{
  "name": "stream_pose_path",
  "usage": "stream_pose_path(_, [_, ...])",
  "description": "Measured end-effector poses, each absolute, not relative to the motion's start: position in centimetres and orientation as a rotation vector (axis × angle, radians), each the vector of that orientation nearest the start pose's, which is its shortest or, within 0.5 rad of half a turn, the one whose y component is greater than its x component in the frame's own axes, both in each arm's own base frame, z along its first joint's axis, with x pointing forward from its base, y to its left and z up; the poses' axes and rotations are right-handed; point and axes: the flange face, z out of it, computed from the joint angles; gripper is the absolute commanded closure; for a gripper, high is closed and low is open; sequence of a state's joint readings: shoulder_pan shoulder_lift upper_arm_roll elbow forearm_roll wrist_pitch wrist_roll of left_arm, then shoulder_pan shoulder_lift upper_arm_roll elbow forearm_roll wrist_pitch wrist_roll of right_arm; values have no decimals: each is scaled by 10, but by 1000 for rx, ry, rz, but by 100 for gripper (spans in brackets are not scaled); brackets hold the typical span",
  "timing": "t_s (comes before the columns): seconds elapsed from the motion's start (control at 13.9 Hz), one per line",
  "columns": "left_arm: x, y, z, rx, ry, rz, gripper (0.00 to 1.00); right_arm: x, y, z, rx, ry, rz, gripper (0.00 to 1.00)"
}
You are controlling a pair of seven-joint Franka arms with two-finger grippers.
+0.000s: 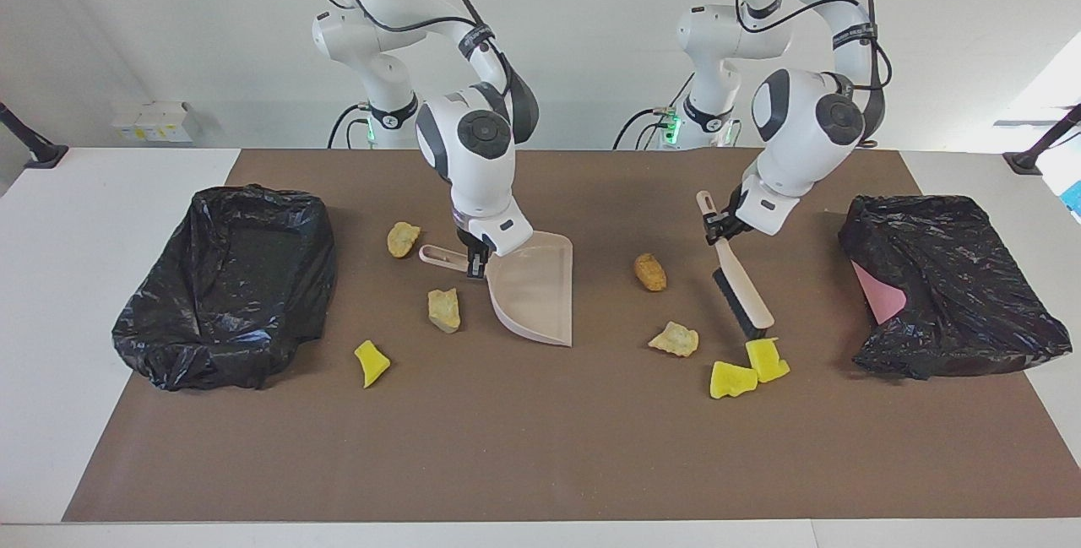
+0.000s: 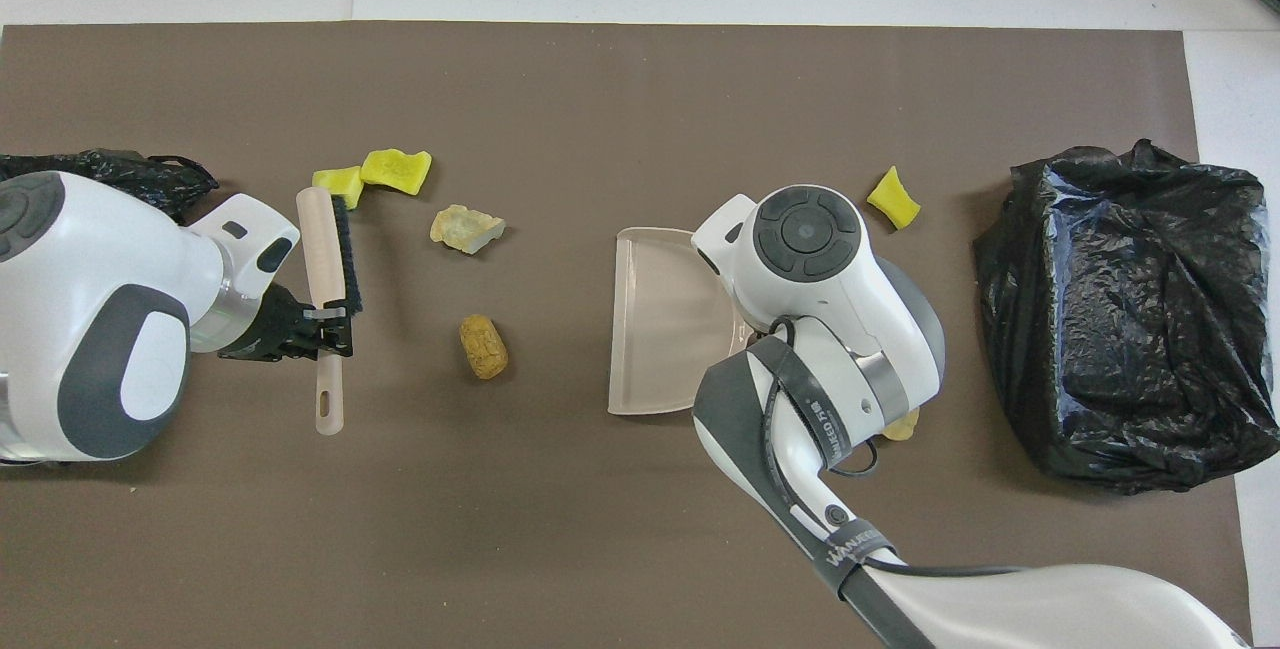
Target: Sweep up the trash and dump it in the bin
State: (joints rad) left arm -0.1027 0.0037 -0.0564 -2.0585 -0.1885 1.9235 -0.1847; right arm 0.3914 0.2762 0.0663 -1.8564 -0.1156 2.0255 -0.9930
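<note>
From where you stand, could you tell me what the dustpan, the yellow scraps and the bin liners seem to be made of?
The dustpan looks like smooth, pale pink plastic, faintly translucent, with a thin moulded rim. The yellow scraps look like foam or sponge: matte, with torn, uneven edges. The bin liners look like thin black plastic film, crinkled and glossy, catching highlights along the folds.

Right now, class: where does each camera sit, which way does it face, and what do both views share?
Facing view: high across the table, facing the robots; both arms show, cut off at the top.
Overhead view: high above the robots' end, looking steeply down; wrists and grippers show.
Shared: left gripper with brush, right gripper with dustpan, trash, bins.
</note>
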Motion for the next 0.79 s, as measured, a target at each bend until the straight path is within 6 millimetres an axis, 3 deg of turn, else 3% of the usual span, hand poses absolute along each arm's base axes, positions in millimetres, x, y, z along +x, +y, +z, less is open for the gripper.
stream_pose_path(0.14, [533,-79,437,-3287,-68,237,100,546,259,362,-2323,-2178,215,100])
stream_pose_path(0.36, [543,-42,434,-3254,-10,177,100,540,257,360,-2321,-2179,218,100])
stream_pose_path(0.58, [562,-34,408,-3198,22,115,100,540,258,359,-2324,-2187,180,100])
stream_pose_path(0.79, [601,-25,377,-3160,54,101,100,539,258,358,-2325,-2189,172,100])
